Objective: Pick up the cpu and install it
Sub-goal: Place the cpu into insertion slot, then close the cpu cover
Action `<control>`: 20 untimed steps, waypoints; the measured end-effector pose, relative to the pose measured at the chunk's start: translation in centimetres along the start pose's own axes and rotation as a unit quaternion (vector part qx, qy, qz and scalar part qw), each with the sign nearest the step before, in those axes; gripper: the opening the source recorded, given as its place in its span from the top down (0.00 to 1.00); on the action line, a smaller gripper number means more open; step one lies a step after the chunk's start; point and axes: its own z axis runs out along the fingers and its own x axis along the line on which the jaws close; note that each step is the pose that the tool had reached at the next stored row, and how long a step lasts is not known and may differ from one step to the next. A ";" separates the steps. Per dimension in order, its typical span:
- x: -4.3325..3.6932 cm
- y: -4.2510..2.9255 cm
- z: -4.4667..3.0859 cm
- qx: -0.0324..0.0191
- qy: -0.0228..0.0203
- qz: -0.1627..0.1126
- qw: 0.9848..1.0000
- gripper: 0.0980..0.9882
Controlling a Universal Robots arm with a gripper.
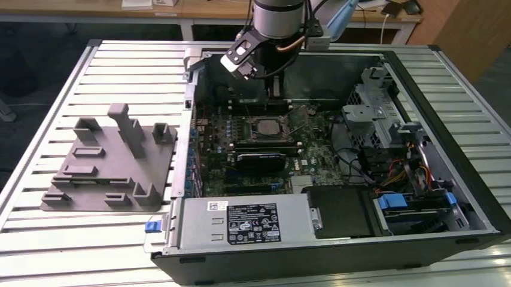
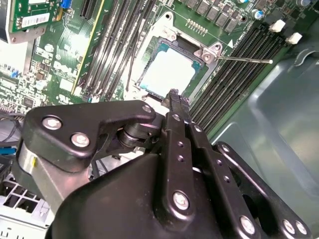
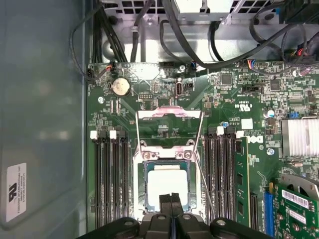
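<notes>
Black metal gripper: fingertips pressed together with nothing between them. It hangs over one edge of the chip in both wrist views. In the exterior view it is at 12 o'clock from the socket and apart from it.
Silver cpu: small flat square chip with a shiny metal top and a thin greenish rim. It lies flat in the socket, not held.
Black-framed square socket: surrounds the cpu on all sides, which looks level in it.
Silver hinged metal load frame: flipped open on the board beyond the socket, so the cpu is uncovered.
Thin steel wire lever: unlatched, sticking out beside the socket across the memory slots.
Long black memory slots: banks on both sides of the socket.
Open black-and-grey desktop case: lies on its side on the slatted aluminium table.
Grey plastic fixture block: on the table at 9 o'clock from the case, well apart from the gripper.
Step in hand: I judge the cpu picked and seated. The install is not locked, since the frame is open and the lever is free.
Demands from here: as I judge it, work near the socket calls for straight vertical travel. It must not drag the chip sideways and must clear the free lever.
</notes>
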 end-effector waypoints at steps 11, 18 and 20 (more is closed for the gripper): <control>0.00 0.00 -0.03 0.000 0.000 0.000 1.000 0.99; -0.01 0.03 -0.66 0.000 0.000 0.000 1.000 0.99; -0.01 0.05 -0.97 0.000 0.000 0.000 1.000 0.99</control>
